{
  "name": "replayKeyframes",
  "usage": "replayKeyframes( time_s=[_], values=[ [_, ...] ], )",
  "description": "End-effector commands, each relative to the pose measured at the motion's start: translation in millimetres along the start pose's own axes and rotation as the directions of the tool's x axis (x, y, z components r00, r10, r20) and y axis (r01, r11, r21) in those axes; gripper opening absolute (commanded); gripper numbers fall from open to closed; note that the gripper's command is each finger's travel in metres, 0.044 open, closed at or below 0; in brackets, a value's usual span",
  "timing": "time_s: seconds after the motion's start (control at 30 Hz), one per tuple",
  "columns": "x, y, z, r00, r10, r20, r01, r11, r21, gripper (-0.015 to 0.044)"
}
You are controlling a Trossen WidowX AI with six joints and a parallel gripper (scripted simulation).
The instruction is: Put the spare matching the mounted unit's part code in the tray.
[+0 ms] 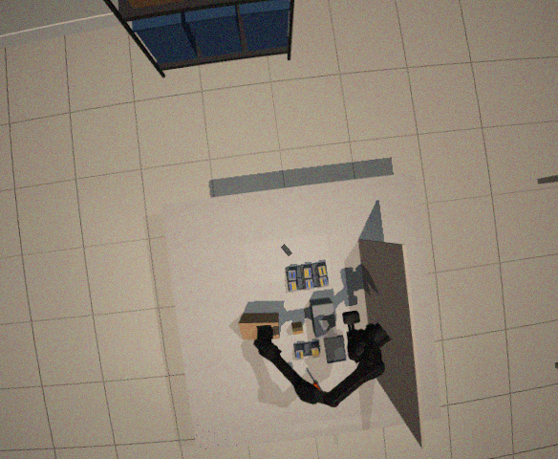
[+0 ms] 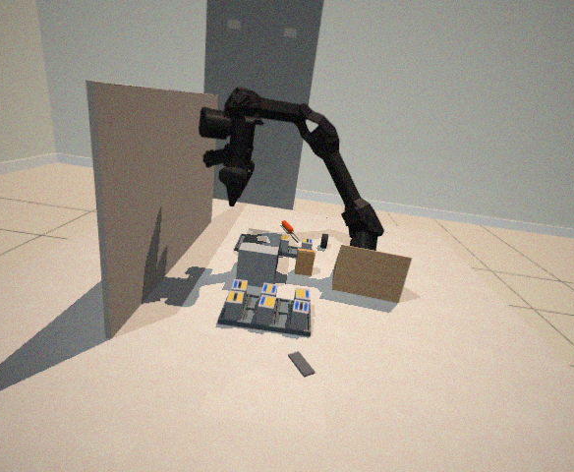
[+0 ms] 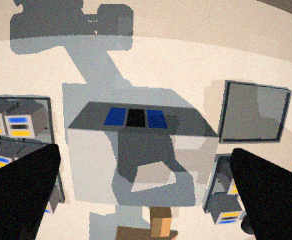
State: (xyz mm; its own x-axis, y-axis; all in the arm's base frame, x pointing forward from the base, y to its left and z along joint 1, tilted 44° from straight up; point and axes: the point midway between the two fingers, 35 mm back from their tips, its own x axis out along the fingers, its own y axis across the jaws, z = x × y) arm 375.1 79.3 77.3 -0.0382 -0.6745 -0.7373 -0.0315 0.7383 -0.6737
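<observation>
The mounted unit [image 1: 323,318] [image 2: 258,263] [image 3: 96,165] is a grey box. Its back, seen in the wrist view, bears a blue-black-blue code [image 3: 136,118]. My gripper [image 2: 232,203] [image 3: 148,156] is open and empty, high on the unit's back side. A six-spare rack [image 2: 263,326] stands before the unit; its front right spare [image 2: 301,315] looks blue-black-blue, its front left spare [image 2: 234,307] yellow-black-yellow. A smaller rack [image 1: 307,344] holds two spares, codes not clearly readable. The dark-rimmed tray [image 1: 334,349] [image 3: 253,115] is empty.
A tall brown panel [image 1: 390,306] [image 2: 155,193] stands close beside the arm. A brown board [image 1: 258,318] [image 2: 371,274] and a small wooden block [image 1: 296,327] [image 2: 305,262] stand near the unit. A red-handled screwdriver [image 2: 287,226] and a dark flat piece [image 1: 286,250] [image 2: 301,363] lie around.
</observation>
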Motion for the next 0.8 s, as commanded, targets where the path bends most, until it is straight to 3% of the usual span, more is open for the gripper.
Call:
replayKeyframes(
  time_s=[0.0,0.2,0.4,0.57,0.77],
  values=[
    [1,41,-14,1.0,0.013,-0.002,-0.013,0.984,-0.179,0.044],
    [9,128,-63,0.999,0.037,-0.008,-0.035,0.809,-0.586,0.044],
    [30,203,-138,0.999,0.031,-0.024,-0.035,0.427,-0.903,0.044],
    [55,236,-198,0.999,0.005,-0.034,-0.034,0.091,-0.995,0.044],
    [56,237,-200,0.999,0.004,-0.034,-0.034,0.077,-0.996,0.044]
  ],
)
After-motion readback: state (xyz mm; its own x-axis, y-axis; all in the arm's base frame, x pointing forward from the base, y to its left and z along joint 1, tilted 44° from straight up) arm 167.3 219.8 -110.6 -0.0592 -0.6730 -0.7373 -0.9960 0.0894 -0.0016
